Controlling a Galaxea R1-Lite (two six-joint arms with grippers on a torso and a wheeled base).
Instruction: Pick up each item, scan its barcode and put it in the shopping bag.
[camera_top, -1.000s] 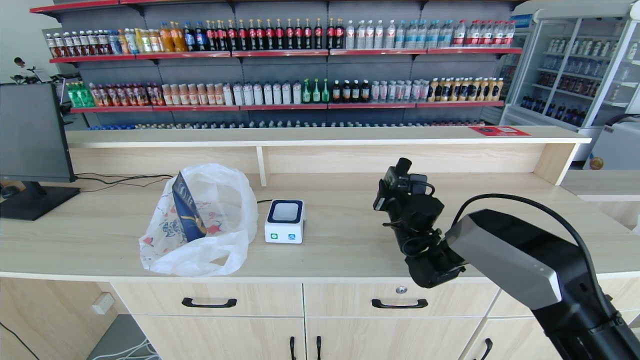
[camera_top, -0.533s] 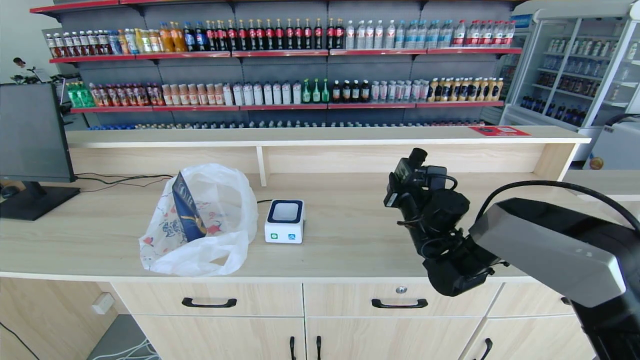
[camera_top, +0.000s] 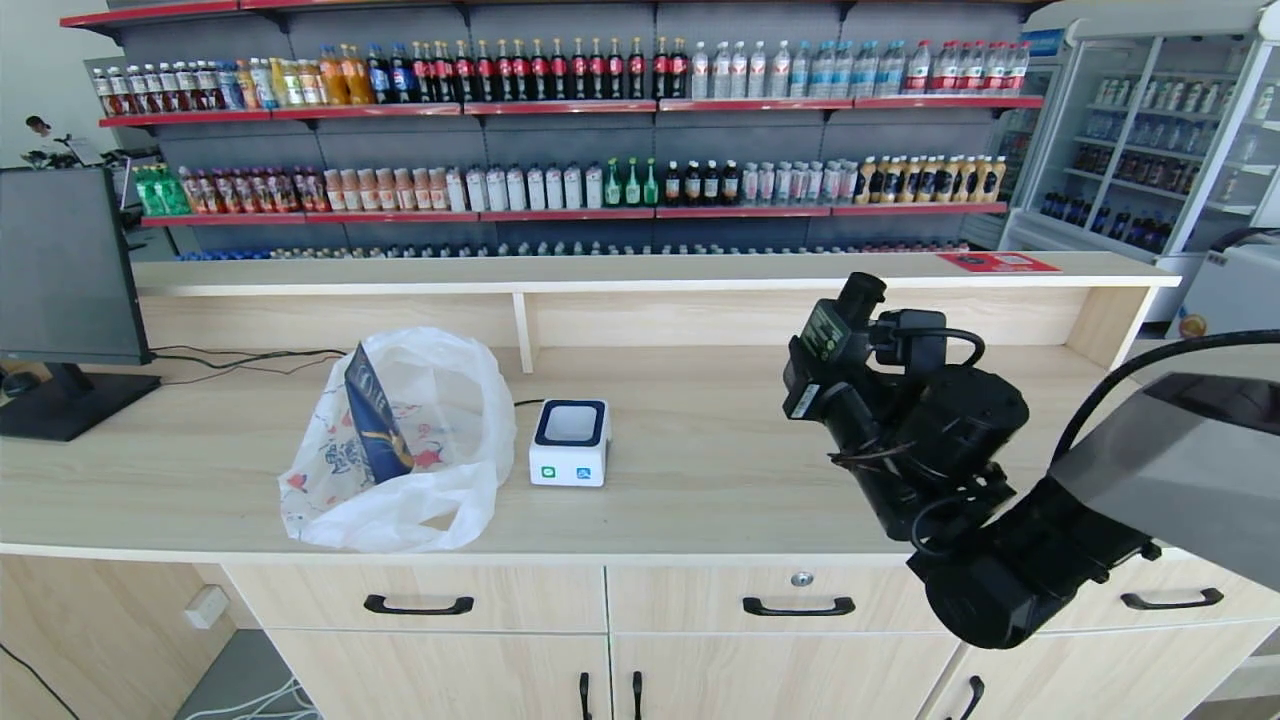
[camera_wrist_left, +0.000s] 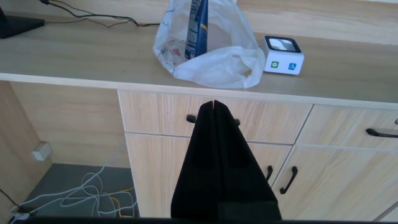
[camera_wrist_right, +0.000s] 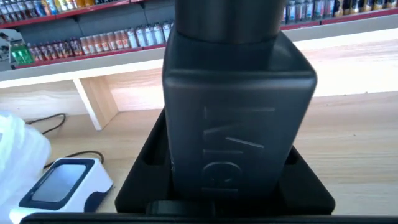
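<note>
bagging looks done for the blue packet (camera_top: 375, 415), which stands inside the shopping bag (camera_top: 460, 400) on the counter (camera_top: 700, 480), up beyond the left fingers (camera_wrist_left: 213, 137). those are pressed shut on nothing, below the counter edge. scanner (camera_top: 570, 440) sits just beside the bag, left of the raised right arm (camera_top: 930, 440); its grip holds a black bottle. next move calls for that bottle to be scanned.

A pale wood desk (camera_top: 700, 500) runs across the room, with a raised ledge (camera_top: 640, 272) along its far edge and drawers (camera_top: 500, 590) with black handles beneath. A dark monitor (camera_top: 65, 265) stands at the desk's left end. Behind, red-edged shelves (camera_top: 560, 105) carry rows of bottles (drinks of many colours), and a glass-door cooler (camera_top: 1130, 140) stands to the right. Loose cables (camera_wrist_left: 93, 193) lie on the grey floor.
</note>
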